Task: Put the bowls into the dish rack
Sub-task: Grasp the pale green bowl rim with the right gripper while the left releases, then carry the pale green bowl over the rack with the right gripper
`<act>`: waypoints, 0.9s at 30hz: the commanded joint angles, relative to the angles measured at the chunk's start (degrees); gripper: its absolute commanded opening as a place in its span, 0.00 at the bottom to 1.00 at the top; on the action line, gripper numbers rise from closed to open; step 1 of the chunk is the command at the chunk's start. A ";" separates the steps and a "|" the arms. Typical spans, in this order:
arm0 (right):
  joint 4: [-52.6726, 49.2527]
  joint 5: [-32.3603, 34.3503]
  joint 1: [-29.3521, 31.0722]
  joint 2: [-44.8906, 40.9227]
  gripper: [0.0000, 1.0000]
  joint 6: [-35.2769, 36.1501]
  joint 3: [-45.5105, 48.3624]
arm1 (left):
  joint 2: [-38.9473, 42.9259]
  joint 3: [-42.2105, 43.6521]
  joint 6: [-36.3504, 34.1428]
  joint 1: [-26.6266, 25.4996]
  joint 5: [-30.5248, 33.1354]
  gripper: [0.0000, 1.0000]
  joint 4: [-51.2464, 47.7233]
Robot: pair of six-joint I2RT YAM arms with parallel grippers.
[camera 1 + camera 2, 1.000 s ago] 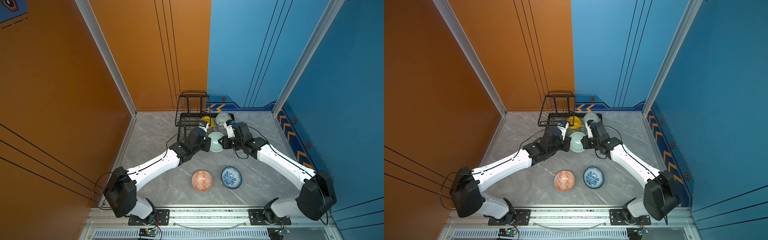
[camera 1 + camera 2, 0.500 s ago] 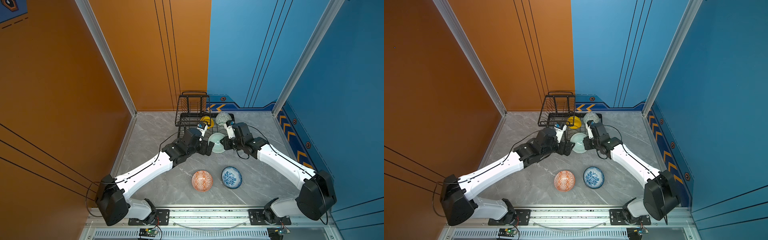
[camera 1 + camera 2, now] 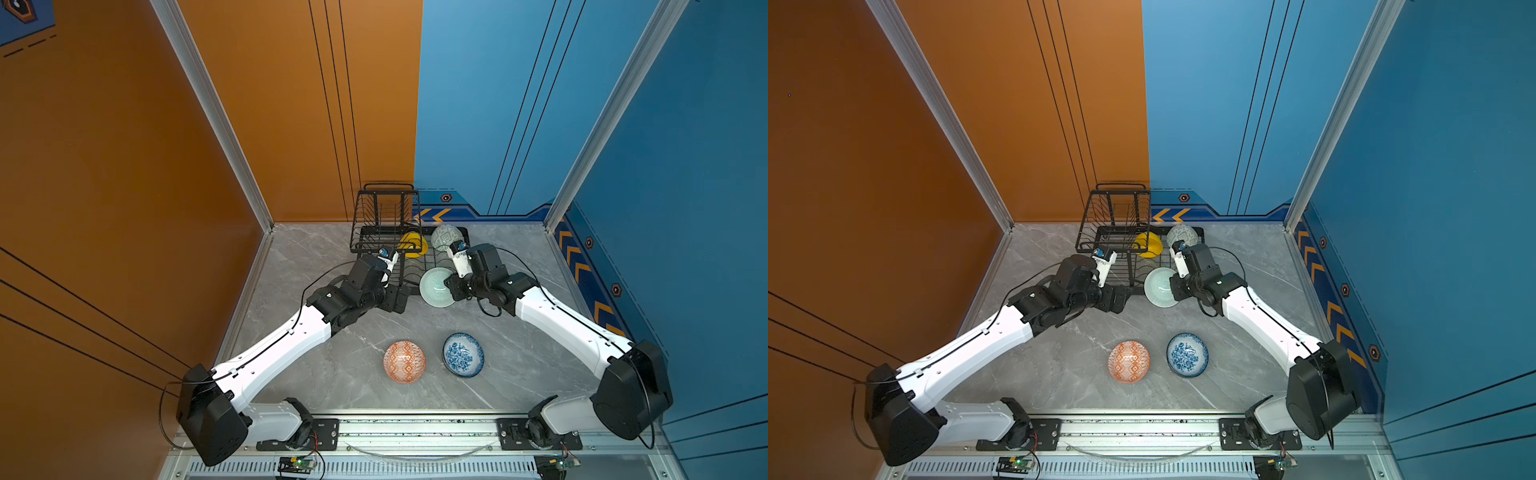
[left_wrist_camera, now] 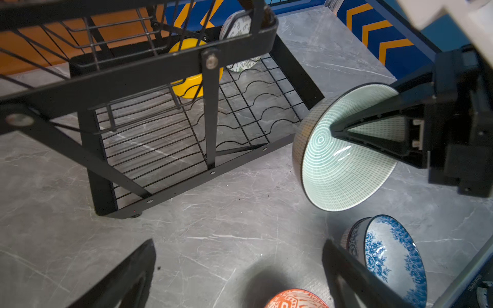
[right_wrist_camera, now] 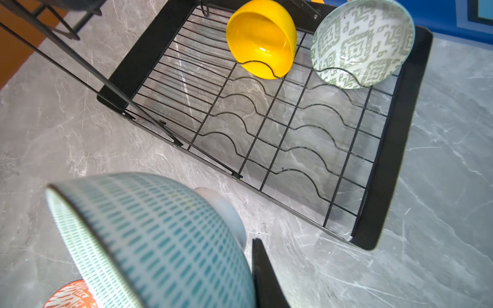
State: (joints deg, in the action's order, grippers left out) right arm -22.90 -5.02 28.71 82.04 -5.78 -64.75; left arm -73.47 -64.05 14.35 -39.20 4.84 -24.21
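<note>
My right gripper [image 3: 451, 287] is shut on the rim of the pale mint ringed bowl [image 3: 436, 286], one finger [image 4: 373, 133] inside it and one finger [image 5: 266, 280] outside. The bowl is tipped on its side just before the front edge of the black wire dish rack [image 3: 466, 245]. A yellow bowl [image 5: 261, 40] and a grey-green patterned bowl [image 5: 360, 45] stand on edge in the rack's far slots. My left gripper [image 3: 400, 299] is open and empty, left of the mint bowl. The orange bowl [image 3: 404, 361] and blue floral bowl [image 3: 463, 354] sit on the table.
The rack's raised basket tier [image 3: 386, 216] stands at its left end, close above my left wrist. Orange and blue walls enclose the grey marble table [image 3: 332, 374] on three sides. Several near slots [image 5: 306, 149] of the rack hold nothing.
My left gripper has opened, let go of the mint bowl and drawn back to the left. The right gripper keeps the bowl in the same place.
</note>
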 commanded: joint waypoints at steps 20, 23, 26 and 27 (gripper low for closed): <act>10.01 23.29 4.51 -0.05 0.00 31.86 1.54 | 0.29 0.56 -1.42 3.49 -4.00 0.98 -5.50; 14.87 24.30 3.70 -0.68 0.00 37.43 3.77 | -0.31 0.18 -1.74 4.02 -4.74 0.98 -5.80; 19.38 24.61 3.46 -1.00 0.00 41.31 5.24 | -1.18 -0.72 -2.04 4.24 -5.02 0.98 -6.46; 21.37 24.84 3.66 -1.09 0.00 42.57 5.88 | -1.41 -0.95 -2.13 4.31 -5.15 0.98 -6.63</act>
State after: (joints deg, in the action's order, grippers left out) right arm -11.92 16.80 32.42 82.91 30.13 -59.64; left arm -73.97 -63.46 13.41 -35.42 1.21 -28.80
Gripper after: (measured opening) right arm 0.150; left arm 0.978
